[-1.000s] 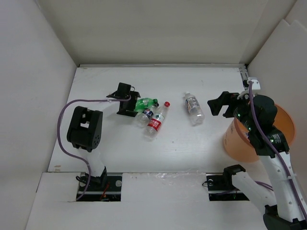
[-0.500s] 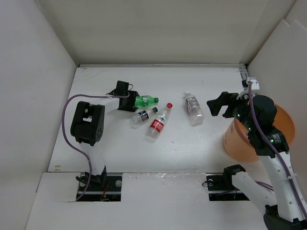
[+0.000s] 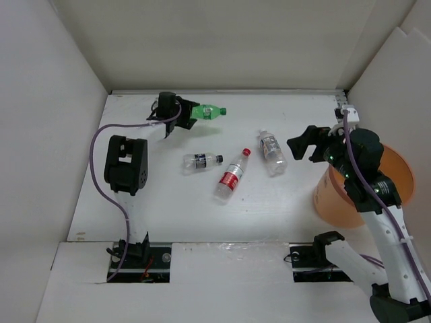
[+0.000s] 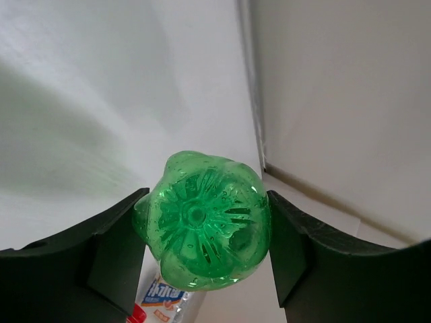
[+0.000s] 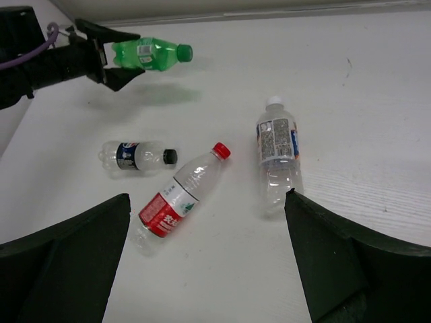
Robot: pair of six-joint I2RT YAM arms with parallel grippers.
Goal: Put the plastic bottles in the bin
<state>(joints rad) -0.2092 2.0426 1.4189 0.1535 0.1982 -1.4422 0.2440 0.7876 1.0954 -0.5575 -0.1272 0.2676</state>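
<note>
One bottle is now in the left hand point(image 3: 183, 115), whose two fingers point(image 4: 114, 252) press on either side of the green bottle point(image 3: 205, 112) near its base. A second ago that bottle lay on the worktop point(image 3: 283, 202) in a tight cluster with two others; since then it has been lifted and carried toward the far wall. The dark-labelled bottle point(image 3: 200, 161) and the red-labelled bottle point(image 3: 231, 177) have been nudged apart and now lie separately. The pale-labelled bottle point(image 3: 272, 151) has not moved. So the first pick looks secure, but the move away from the bin point(image 3: 399, 167), which stands at the right edge well apart, means the carry across is still to come. The right hand point(image 3: 308, 143) hovers spread and empty just beside the bin's rim. The left wrist view alone shows both fingers touching the bottle's ribbed bottom. The right wrist and overhead views show a shadow beneath it, so it hangs level off the worktop, cap pointing right. Only the overhead view shows the bin, and the right arm hides much of its inside, so what it holds cannot be told.
</note>
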